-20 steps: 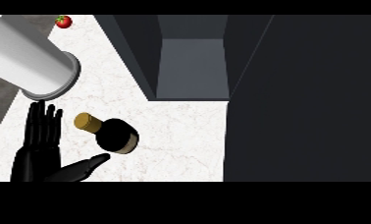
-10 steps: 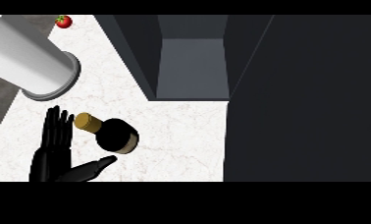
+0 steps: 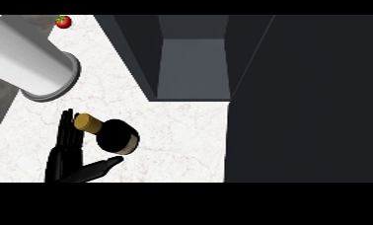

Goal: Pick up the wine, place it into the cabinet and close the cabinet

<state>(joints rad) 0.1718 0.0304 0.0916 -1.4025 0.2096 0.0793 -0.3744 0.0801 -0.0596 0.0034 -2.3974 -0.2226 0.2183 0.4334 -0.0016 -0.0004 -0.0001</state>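
Wine [image 3: 115, 137], open left hand [image 3: 67, 155] beside it

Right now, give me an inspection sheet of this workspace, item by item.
Surface: white marbled counter, bare patches around the bottle.
Job's things: wine bottle seen from above, cork-coloured top, standing left of the cabinet; cabinet open, grey inside with nothing seen in it; its dark door fills the view's right.
Clutter: small red fruit at the far left corner.
Hands: left hand open beside the bottle, fingers along its left side, thumb below it, not curled round it; right hand not in view.
Cables: nothing seen.
Surroundings: large grey cylinder at the upper left, over the counter's edge.
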